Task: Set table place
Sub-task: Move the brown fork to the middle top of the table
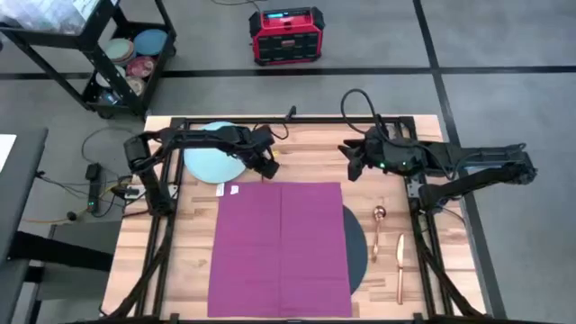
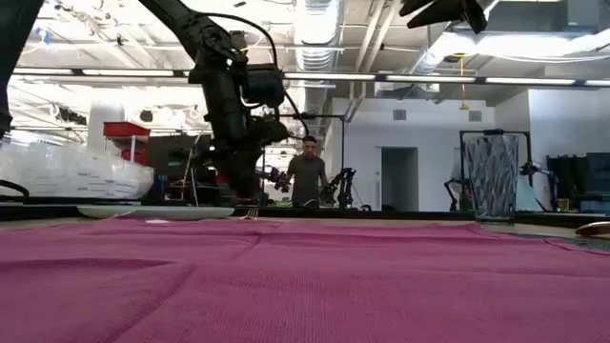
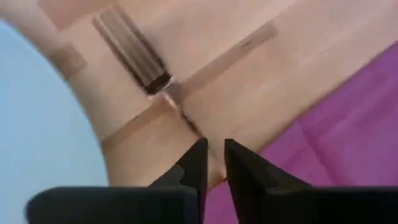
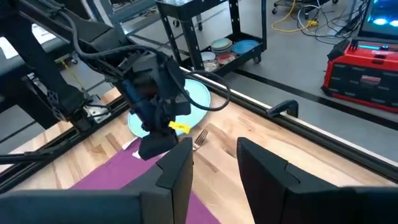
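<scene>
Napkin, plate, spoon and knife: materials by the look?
Napkin: woven cloth, matte magenta; the low view shows creases and soft folds. Plate: probably glazed ceramic, though melamine is possible; smooth, even pale blue. Spoon and knife: metal with a copper-tone finish, faintly shiny.

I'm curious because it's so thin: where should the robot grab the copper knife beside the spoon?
Across the middle of the knife, coming straight down from above. It lies flat on the table, long and narrow, so the open right tool would probably best close across its width.
</scene>
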Robot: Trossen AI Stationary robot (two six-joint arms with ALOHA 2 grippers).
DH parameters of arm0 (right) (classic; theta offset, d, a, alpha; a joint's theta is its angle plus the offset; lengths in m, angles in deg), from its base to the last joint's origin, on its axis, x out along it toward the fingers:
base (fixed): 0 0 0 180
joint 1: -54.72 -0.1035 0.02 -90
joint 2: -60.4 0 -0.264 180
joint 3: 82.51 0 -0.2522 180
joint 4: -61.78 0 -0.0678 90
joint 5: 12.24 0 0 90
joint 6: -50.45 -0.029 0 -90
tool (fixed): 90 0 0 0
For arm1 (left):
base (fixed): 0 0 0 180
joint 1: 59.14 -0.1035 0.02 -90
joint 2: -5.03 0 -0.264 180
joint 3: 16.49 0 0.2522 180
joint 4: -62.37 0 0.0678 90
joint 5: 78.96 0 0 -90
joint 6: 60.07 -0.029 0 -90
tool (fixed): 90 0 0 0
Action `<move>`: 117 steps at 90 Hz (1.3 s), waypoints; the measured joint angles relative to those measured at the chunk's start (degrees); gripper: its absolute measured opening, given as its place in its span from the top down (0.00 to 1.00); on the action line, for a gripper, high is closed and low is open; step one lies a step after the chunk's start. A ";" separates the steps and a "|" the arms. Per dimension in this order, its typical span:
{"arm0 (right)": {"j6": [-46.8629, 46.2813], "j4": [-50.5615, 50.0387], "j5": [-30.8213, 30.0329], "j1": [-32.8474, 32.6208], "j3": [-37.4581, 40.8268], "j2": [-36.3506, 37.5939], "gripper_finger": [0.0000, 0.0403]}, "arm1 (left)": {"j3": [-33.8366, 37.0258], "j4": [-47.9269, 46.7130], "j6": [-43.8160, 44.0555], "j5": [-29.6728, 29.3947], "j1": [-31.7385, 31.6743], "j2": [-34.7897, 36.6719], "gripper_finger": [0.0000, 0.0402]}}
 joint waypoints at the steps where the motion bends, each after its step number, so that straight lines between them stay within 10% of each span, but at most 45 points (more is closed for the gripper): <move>1: 0.01 -0.14 0.00 0.06 0.00 0.00 0.72 | 0.00 0.03 0.20 -0.04 0.00 0.01 0.84; 33: 6.04 -1.96 4.68 2.59 0.00 3.47 0.72 | -0.45 5.16 14.14 0.14 0.75 -1.52 0.62; 117: 8.68 -9.87 4.96 4.47 0.00 7.78 0.72 | -6.64 2.52 23.27 -3.78 2.01 -7.44 0.63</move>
